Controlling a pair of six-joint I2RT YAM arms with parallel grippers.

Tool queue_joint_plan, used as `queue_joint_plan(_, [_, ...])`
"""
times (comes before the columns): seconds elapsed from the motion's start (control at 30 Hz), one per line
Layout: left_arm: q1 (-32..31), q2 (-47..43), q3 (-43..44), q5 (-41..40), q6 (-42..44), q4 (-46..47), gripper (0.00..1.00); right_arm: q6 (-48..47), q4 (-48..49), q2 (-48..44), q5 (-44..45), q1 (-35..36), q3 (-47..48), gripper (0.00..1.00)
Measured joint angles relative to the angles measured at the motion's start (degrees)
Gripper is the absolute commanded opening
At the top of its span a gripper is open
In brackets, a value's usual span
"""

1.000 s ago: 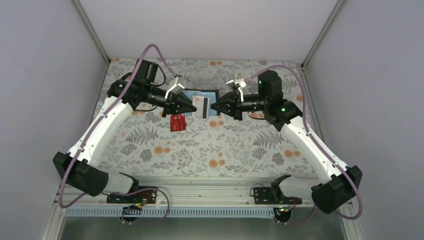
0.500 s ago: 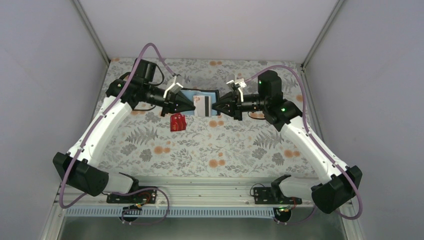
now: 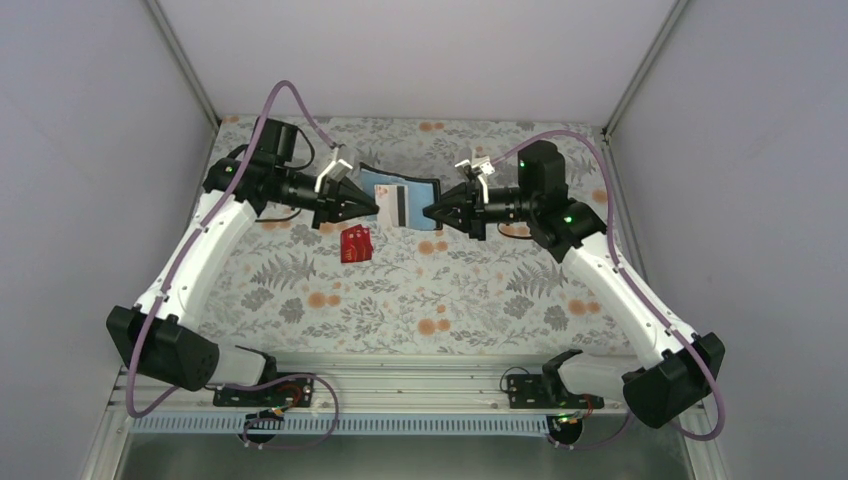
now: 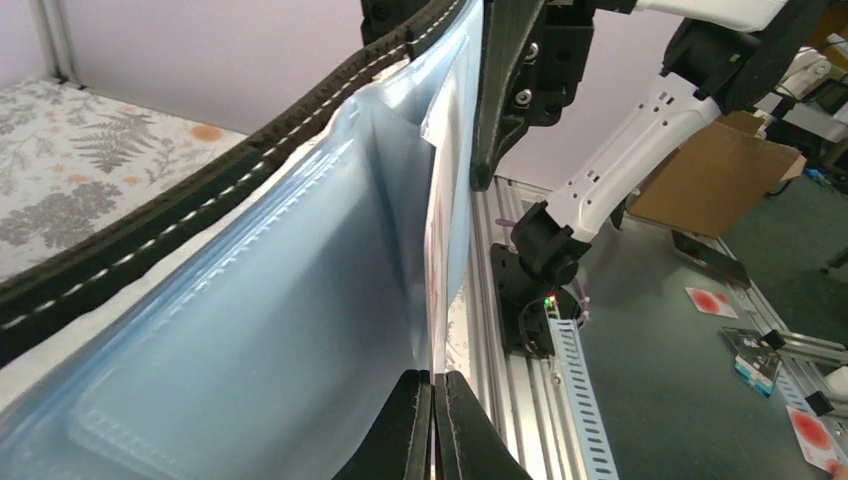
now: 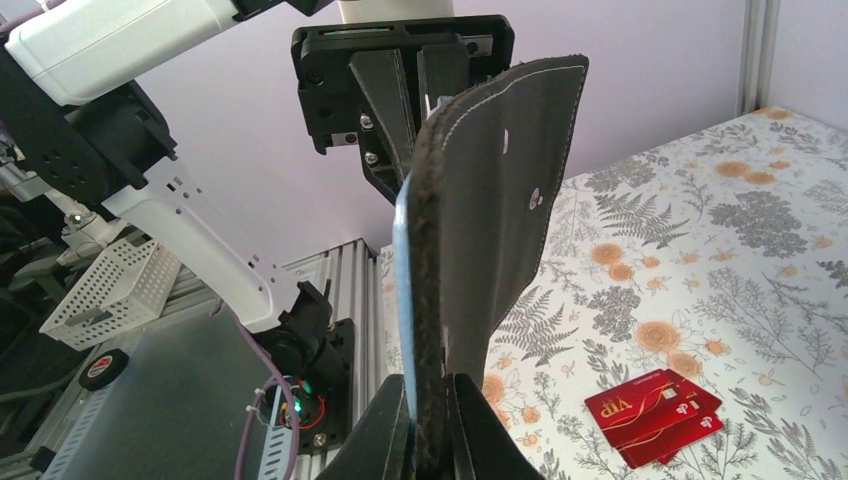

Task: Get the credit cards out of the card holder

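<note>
The left pincer (image 3: 374,209) is closed, its two fingertips pressed together on the near edge of a thin pale card (image 3: 402,205). The right pincer (image 3: 428,213) is likewise closed and is clamped on the opposite edge of the card holder (image 3: 378,184), with the stitched black rim between its fingers.

The two pincers face each other tip to tip. The card holder hangs between them, lifted clear of the table (image 3: 450,290) at its far middle. It is unfolded: the light blue inner face is turned up toward the overhead camera, and the black outer face, with its small pale dot, is turned toward the right wrist.

Contents of the card holder: one card. It is pale with a dark stripe across it, and it sits against the blue inner face with one end in the left pincer. How far it remains inside a pocket cannot be determined.

Outside the holder: three red cards (image 3: 354,243). They lie flat on the table, overlapping each other, just beneath the left pincer and near the holder.

Count: one card holder, one pale card in it, three red cards on the table.
</note>
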Motion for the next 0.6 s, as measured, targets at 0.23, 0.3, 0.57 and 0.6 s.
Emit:
queue_joint_plan(0.23, [-2.3, 0.2, -0.3, 1.4, 0.5, 0.6, 0.21, 0.0, -0.5, 0.0, -1.8, 0.0, 0.0, 0.04])
queue_joint_plan(0.3, [-2.9, 0.6, -0.3, 2.0, 0.5, 0.5, 0.21, 0.0, -0.5, 0.0, -2.0, 0.0, 0.0, 0.04])
queue_joint_plan(0.57, [-3.0, 1.3, 0.2, 3.4, 0.8, 0.3, 0.02, -0.1, -0.9, 0.0, -2.3, 0.0, 0.0, 0.04])
queue_joint_plan(0.6, [-3.0, 1.3, 0.2, 3.5, 0.8, 0.3, 0.02, -0.1, -0.9, 0.0, -2.3, 0.0, 0.0, 0.04])
